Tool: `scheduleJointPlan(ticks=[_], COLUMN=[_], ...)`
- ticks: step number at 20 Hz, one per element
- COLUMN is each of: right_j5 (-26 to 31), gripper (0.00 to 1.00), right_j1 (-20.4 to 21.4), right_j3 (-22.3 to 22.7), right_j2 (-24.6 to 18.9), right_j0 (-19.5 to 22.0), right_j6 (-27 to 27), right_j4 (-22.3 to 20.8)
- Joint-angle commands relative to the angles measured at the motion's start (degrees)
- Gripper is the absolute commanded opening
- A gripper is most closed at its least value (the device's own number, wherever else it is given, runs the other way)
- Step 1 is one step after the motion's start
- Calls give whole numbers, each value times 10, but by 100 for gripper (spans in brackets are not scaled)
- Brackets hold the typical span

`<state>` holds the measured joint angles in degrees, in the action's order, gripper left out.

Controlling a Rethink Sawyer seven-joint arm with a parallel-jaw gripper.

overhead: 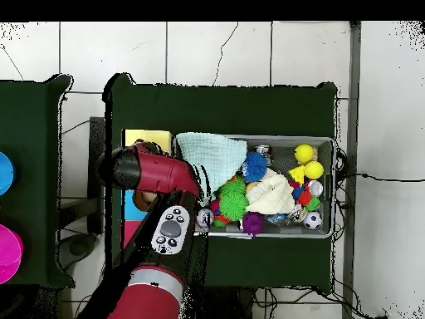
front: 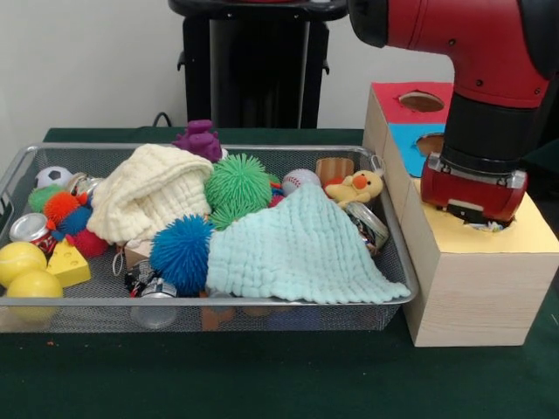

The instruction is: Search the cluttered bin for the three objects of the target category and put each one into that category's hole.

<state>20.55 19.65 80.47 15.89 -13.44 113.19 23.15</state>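
One wire-mesh bin (heaped with balls and cloths); gripper sits over the yellow-topped hole, claw state cannot be told.

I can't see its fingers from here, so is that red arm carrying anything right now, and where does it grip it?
It cannot be told. The arm's end sits low over the yellow-topped box, right at its hole, and nothing held shows in either view.

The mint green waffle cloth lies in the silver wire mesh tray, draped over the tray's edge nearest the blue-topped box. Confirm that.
Wrong box. In the front view the mint green waffle cloth in the silver wire mesh tray drapes toward the yellow-topped pale wooden box, not the blue-topped one.
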Motion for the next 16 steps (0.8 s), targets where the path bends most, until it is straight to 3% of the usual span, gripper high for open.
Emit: scheduleJointPlan(ticks=[1,6,16], right_j5=[57,88,68], gripper=[0,0,0], right_j1=[-3,41,53], right_j3=[32,48,67], right_j2=[21,26,5], right_j0=[-2,-8,-2], right_j6=[87,85,90], right_j4=[-29,-25,-15])
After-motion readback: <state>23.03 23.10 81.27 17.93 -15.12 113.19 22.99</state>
